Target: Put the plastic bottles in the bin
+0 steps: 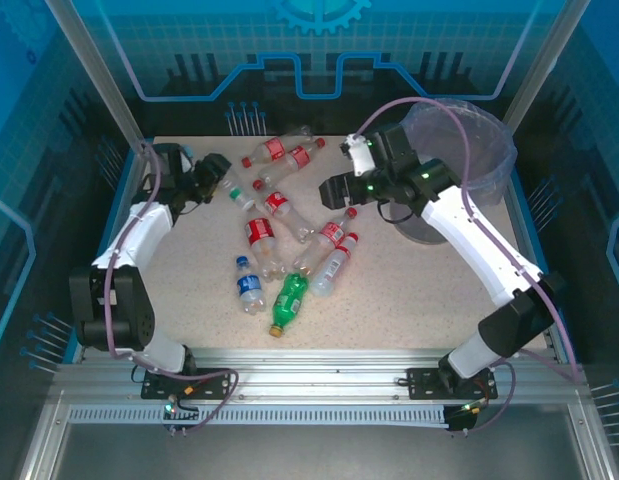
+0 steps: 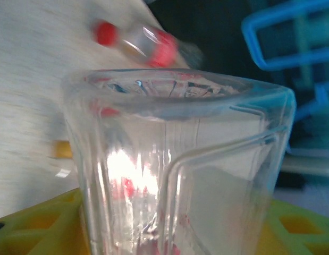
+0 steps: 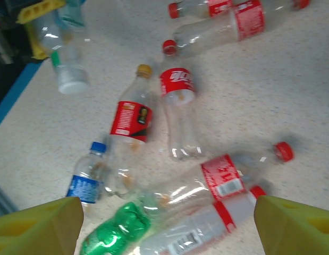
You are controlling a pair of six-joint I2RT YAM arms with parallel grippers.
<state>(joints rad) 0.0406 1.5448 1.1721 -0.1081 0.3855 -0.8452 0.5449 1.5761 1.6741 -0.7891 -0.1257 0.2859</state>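
Closest in: a clear bottle [image 2: 175,175] wedged btwn my yellow pads [image 2: 34,228]. The left jaws pinch it at the far-left side of the tabletop [image 1: 409,290]; it's well off the surface. The right jaws are spread wide w/ nothing btwn them, and hang over the pile of bottles [image 1: 289,230] mid-tabletop.

Risks, as I judge them: the bottle's wall is thin and slick, so it could squash and squirt out of the left jaws on a fast swing. The bin [image 1: 494,165] sits far right, well apart from this bottle, w/ my right arm [image 1: 479,240] just in front of it, so the arms could clash if I carry straight across. A low carry would prob knock the pile too.

Around: red-label bottles [image 3: 131,121] lie criss-cross, some touching. A green one [image 3: 116,231] and a blue-label one [image 3: 85,183] lie at the pile's near edge, a white-label one [image 3: 201,234] beside the green. These overlaps make a clean pick for the right jaws tricky.
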